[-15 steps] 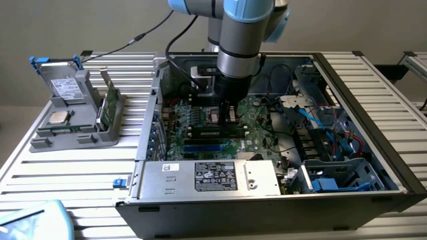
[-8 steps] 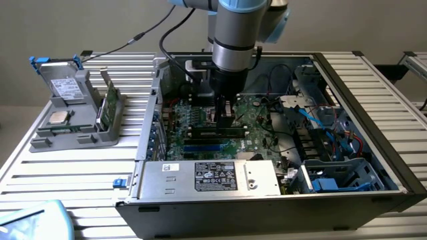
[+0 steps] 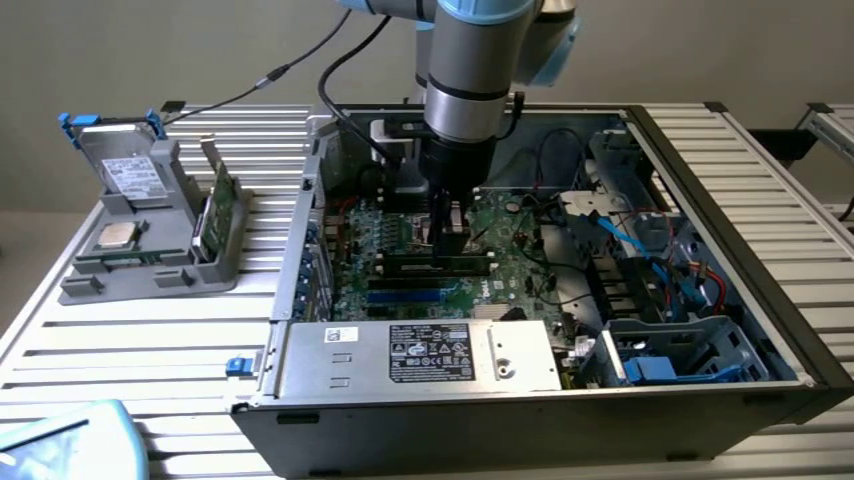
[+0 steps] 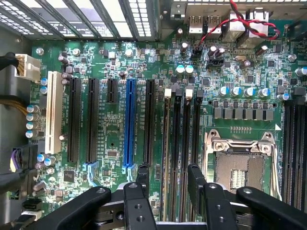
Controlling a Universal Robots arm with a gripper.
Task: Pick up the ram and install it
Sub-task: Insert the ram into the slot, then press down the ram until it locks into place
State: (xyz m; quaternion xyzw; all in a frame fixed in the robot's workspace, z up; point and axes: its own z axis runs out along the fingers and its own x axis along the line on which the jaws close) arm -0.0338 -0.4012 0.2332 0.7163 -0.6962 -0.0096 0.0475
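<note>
One open computer case (image 3: 694,330) on slatted table (image 3: 134,350); gripper (image 3: 451,235) inside.

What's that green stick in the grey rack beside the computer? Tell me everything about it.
That is the ram stick: a long, thin green circuit board. It stands on its long edge, leaning slightly, in the grey holder at the exterior view's left of the open computer case. Only the holder touches it; the gripper is inside the case.

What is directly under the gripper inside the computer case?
Under the gripper, the green motherboard carries long black memory slots, seen between its fingers. A stick stands there edge-on. The slots' near ends are covered by the gripper.
</note>
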